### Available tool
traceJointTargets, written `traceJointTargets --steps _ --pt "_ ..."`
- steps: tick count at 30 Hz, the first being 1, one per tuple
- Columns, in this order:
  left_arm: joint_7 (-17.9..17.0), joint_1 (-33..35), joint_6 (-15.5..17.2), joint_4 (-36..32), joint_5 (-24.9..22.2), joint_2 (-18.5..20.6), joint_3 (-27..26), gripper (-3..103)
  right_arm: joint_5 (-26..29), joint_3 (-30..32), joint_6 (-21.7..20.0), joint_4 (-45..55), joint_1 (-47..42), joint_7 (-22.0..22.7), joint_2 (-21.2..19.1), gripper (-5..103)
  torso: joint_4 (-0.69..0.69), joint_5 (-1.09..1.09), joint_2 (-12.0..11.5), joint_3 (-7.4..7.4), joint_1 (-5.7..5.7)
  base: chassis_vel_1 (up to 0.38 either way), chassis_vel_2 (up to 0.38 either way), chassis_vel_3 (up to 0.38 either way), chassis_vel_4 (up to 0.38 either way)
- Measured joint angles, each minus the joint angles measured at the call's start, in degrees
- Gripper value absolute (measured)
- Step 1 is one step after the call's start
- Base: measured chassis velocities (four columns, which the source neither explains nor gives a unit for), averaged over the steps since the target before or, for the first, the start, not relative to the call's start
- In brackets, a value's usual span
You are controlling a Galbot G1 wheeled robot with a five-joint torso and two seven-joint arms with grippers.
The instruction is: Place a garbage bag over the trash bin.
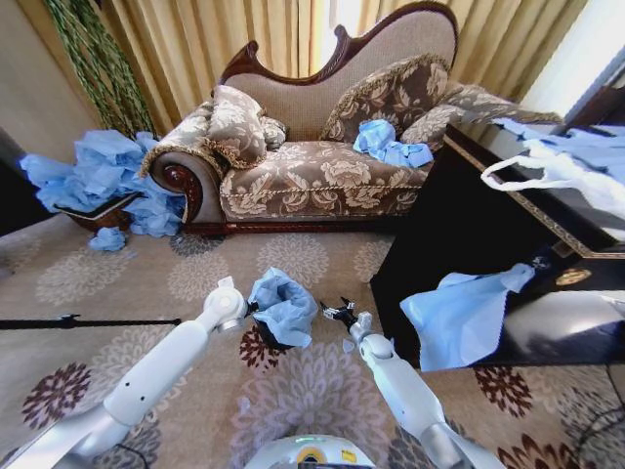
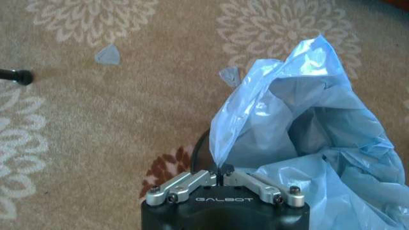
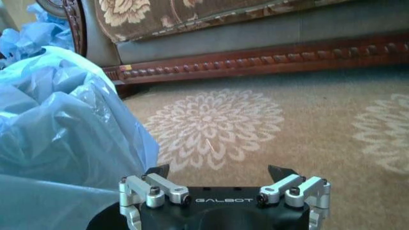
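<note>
On the patterned carpet in front of the sofa [image 1: 322,166], the garbage bag [image 1: 283,305] sat bunched over the top of the trash bin [image 1: 266,337] — only a sliver of the bin's black side showed beneath the film. The left pincer [image 2: 220,175] was clamped on the bag's edge, fingers pressed together with a fold of blue plastic rising from between them. The right pincer [image 3: 221,173] hovered just beside the bag's other side, fingers apart and holding nothing.

To finish the step well, the held edge would likely need drawing outward and down past the rim, with the free pincer taking the opposite edge so the thin film spread evenly rather than tearing or slipping back inside.

The bin's rim lay hidden under the crumpled plastic, so how far the bag already wrapped it could not be judged.
</note>
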Motion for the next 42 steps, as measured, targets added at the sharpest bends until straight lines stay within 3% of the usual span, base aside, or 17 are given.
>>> traceJointTargets --steps 4,12,15,17,21,28,33,36,42 --pt "0.03 -1.01 0.29 0.62 0.02 -0.42 0.31 1 0.19 -0.02 -0.01 -0.12 -0.07 -0.03 -0.16 100 -0.01 -0.01 0.0 0.0 0.0 0.0 0.0 0.0 0.0" --pt "1.17 -3.01 1.7 0.97 -0.04 -1.25 0.61 32 0.26 -0.02 -0.05 -0.43 -0.06 -0.08 -0.12 100 -0.02 0.0 0.0 0.0 0.0 0.0 0.0 0.0 0.0" --pt "1.44 -3.29 1.92 1.19 0.2 -1.22 0.87 38 0.26 0.03 -0.05 -0.44 -0.18 -0.08 -0.14 100 -0.01 0.0 0.0 0.0 0.0 0.0 0.0 0.0 0.0" --pt "1.53 -3.37 1.96 1.42 0.29 -1.02 0.98 52 0.26 0.15 -0.05 -0.52 -0.18 -0.08 -0.2 100 -0.01 0.0 0.0 -0.01 0.0 0.0 0.0 0.0 0.0" --pt "1.58 -3.28 1.85 1.87 0.43 -0.53 1.13 47 0.25 0.29 -0.05 -0.84 -0.14 -0.08 -0.32 100 -0.02 -0.01 0.0 -0.01 0.0 0.0 0.0 0.0 0.0" --pt "1.67 -2.25 1.37 0.01 0.08 0.62 0.38 23 0.27 0.26 -0.05 -1.09 -0.09 -0.06 -0.25 100 -0.01 -0.01 0.0 -0.01 0.0 0.0 0.0 0.0 0.0" --pt "1.54 -1.85 1.26 -1.02 -0.39 1.08 -0.01 15 0.23 0.18 -0.1 -1.07 0.03 -0.06 -0.16 100 0.0 -0.01 0.0 -0.01 0.0 0.0 0.0 0.0 0.0" --pt "1.28 -1.47 1.13 -2.15 -1.04 1.62 -0.5 3 0.15 0.19 -0.18 -1.06 0.09 -0.05 -0.15 100 -0.01 -0.01 0.0 -0.01 0.0 0.0 0.0 0.0 0.0" --pt "1.25 0.12 0.97 -2.91 -1.39 3.07 -1.84 0 0.05 0.31 -0.19 -1.12 -0.1 -0.02 -0.06 100 -0.01 -0.01 0.0 -0.01 0.0 0.0 0.0 0.0 0.0"
